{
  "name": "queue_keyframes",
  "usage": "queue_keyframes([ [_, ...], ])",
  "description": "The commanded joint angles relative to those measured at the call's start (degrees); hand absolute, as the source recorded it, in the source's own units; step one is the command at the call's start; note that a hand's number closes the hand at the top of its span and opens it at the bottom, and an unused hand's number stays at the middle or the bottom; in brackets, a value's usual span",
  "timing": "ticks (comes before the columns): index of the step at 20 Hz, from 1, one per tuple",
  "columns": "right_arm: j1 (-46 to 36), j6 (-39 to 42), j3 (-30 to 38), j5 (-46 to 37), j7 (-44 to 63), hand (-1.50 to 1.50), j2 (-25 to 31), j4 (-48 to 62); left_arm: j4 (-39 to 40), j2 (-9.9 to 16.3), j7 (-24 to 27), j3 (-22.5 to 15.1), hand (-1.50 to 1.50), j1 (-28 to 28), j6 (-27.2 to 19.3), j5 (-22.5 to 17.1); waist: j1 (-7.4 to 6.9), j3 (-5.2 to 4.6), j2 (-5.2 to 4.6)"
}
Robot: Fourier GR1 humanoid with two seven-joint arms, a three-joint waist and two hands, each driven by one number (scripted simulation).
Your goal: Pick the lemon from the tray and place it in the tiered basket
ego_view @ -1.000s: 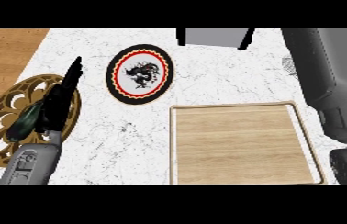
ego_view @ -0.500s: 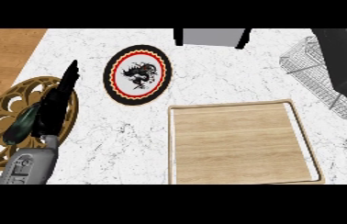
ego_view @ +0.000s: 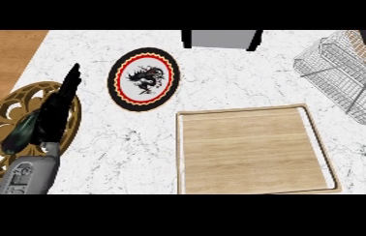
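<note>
The wooden tray [ego_view: 250, 189] lies at the lower middle and right, and nothing shows on it. No lemon is visible anywhere in the head view. The wire tiered basket [ego_view: 334, 70] stands at the upper right, partly cut off by the edge. My left hand [ego_view: 58, 107] rests at the far left with straight fingers pointing up, over a gold openwork trivet [ego_view: 22, 102], holding nothing. My right hand does not show.
A round plate [ego_view: 143, 79] with a red and black rim and a dragon figure lies left of centre, just beyond the tray. A grey box with black sides [ego_view: 221, 38] sits at the back edge. Wooden floor [ego_view: 18, 51] shows beyond the counter's left edge.
The grey shape that covered the right edge one second ago has gone, and the wire basket now shows there. My left hand has hardly moved.
</note>
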State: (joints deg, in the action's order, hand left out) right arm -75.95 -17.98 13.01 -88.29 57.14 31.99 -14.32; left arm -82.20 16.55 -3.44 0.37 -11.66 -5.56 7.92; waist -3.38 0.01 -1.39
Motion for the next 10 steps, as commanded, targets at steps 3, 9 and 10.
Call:
queue_keyframes([
  [3, 1.71, 0.36, 0.30, -0.21, -2.90, 1.50, 3.60, 3.37, 0.14, -1.81, -1.97, -0.62, 0.00, -0.86, -1.00, 0.79, 0.72, 0.06, 0.28],
  [9, 5.77, -1.92, 4.52, 5.26, -12.04, 1.50, 5.54, 3.08, 0.47, 1.04, 1.81, 2.87, 0.00, 2.31, 1.33, -1.26, 1.51, 0.06, 0.68],
  [10, 4.08, 0.34, 4.71, 5.38, -11.71, 1.50, 5.43, 4.06, -1.06, -1.11, 0.32, 0.14, 0.00, 1.53, -0.83, 1.43, 0.98, 0.08, 0.48],
])
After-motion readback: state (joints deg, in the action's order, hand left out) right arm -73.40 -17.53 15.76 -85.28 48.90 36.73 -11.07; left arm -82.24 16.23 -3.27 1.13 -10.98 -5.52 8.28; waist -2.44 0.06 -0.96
